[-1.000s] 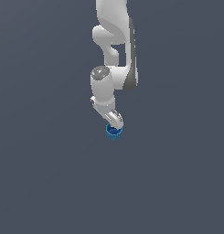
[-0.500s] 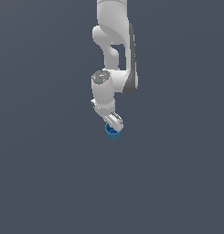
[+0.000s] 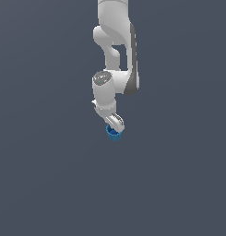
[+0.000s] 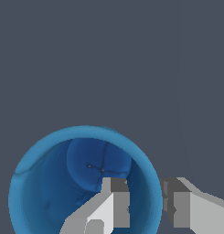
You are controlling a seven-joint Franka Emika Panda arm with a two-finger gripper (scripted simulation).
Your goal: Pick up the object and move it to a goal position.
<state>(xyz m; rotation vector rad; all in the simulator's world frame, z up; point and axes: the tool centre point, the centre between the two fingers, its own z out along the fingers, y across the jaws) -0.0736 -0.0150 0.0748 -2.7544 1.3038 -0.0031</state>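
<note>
Wrist view shows the gripper [image 4: 145, 205] narrowly parted, one finger inside the blue cup [image 4: 49, 183], one outside; its thin rigid wall looks light, possibly slippery.

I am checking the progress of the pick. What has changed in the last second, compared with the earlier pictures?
Very little. In the exterior view the gripper has settled slightly lower onto the blue cup. The wrist view shows one finger inside the cup's hollow and the other outside its rim, so the jaws straddle the wall; whether they already press it cannot be told. The cup has not visibly moved.
</note>
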